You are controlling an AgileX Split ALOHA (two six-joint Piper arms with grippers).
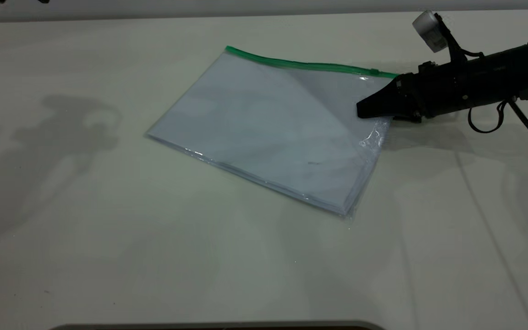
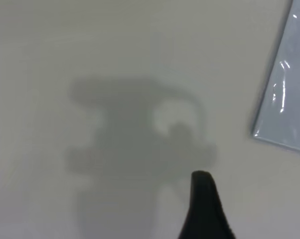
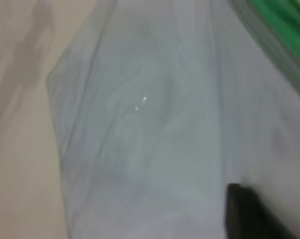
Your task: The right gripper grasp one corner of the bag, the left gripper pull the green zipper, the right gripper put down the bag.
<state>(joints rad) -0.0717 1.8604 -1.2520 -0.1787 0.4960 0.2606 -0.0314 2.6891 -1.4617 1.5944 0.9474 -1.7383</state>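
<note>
Currently the bag point(image 1: 273, 123) is being pinched near its green zipper point(image 1: 310, 65) corner by the right gripper point(image 1: 365, 110); the left gripper point(image 2: 206, 209) is empty, but whether it is open or closed cannot be judged.

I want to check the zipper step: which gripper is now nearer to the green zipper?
Right. The right gripper reaches over the bag corner just below the green zipper. The left gripper hangs over bare table, away from the bag.

Soft, dim light is cast over the table point(image 1: 108, 256), and an arm-shaped shadow point(image 1: 62, 133) is thrown at its left. Small glints are seen on the bag point(image 1: 268, 133). The right wrist view is heavily blurred; the left wrist view is softened.
</note>
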